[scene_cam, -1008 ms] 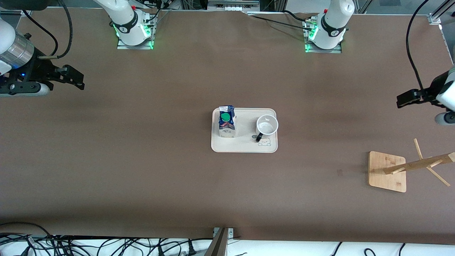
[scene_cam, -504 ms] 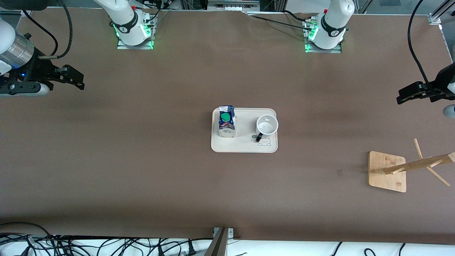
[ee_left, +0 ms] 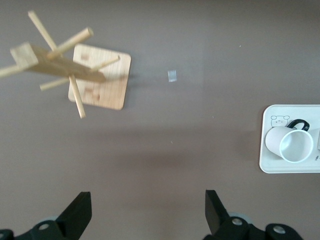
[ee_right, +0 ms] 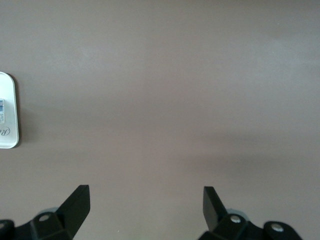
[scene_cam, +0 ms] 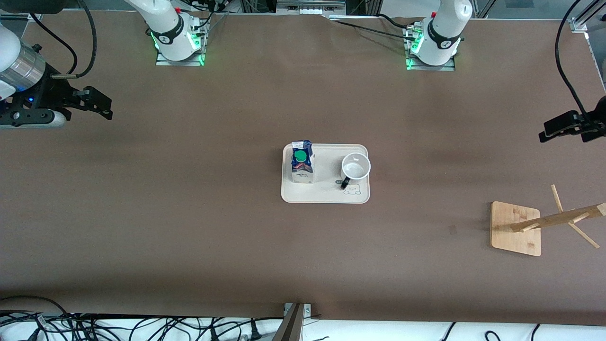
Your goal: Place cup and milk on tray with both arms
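The cream tray [scene_cam: 326, 192] lies mid-table. The blue and white milk carton [scene_cam: 302, 163] with a green cap stands upright on it at the right arm's end. The white cup [scene_cam: 355, 167] with a black handle stands upright on it at the left arm's end; it also shows in the left wrist view [ee_left: 292, 143] on the tray [ee_left: 267, 162]. My left gripper [scene_cam: 554, 129] is open and empty over bare table at the left arm's end. My right gripper [scene_cam: 97, 105] is open and empty over bare table at the right arm's end. The right wrist view shows only a tray corner [ee_right: 7, 112].
A bamboo rack with pegs [scene_cam: 516, 228] stands near the left arm's end, nearer the front camera than the left gripper; it also shows in the left wrist view [ee_left: 100, 82]. Cables [scene_cam: 94, 327] lie along the front table edge.
My left gripper has drawn away from the tray toward the table's end at the left arm's side. The right arm, tray, cup and milk have not moved.
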